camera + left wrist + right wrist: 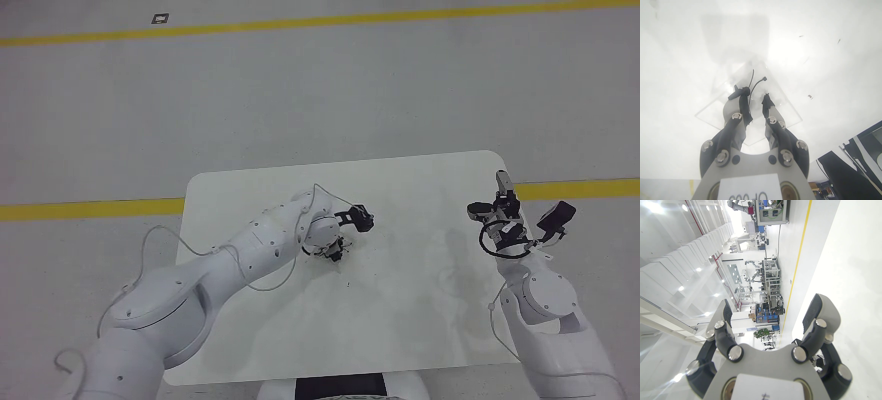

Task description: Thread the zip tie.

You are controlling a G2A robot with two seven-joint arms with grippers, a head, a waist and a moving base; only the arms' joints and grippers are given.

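Note:
A thin black zip tie [755, 84] lies curved on a clear square plate [785, 115] on the white table. Its head end points away from the gripper, and part of the strap runs close along one finger. My left gripper [755, 94] hangs just over the plate, open, with its black-taped fingertips [767, 101] on either side of the strap. In the top view the left gripper [336, 247] is near the middle of the table [420, 320]. My right gripper [770, 304] is open and holds nothing. It stands by the table's right edge [500, 195], pointing outward at the room.
A few small dark scraps [810, 96] lie on the table beside the plate. A thin cable loops from the left arm over the table's left part. Yellow floor lines run behind the table.

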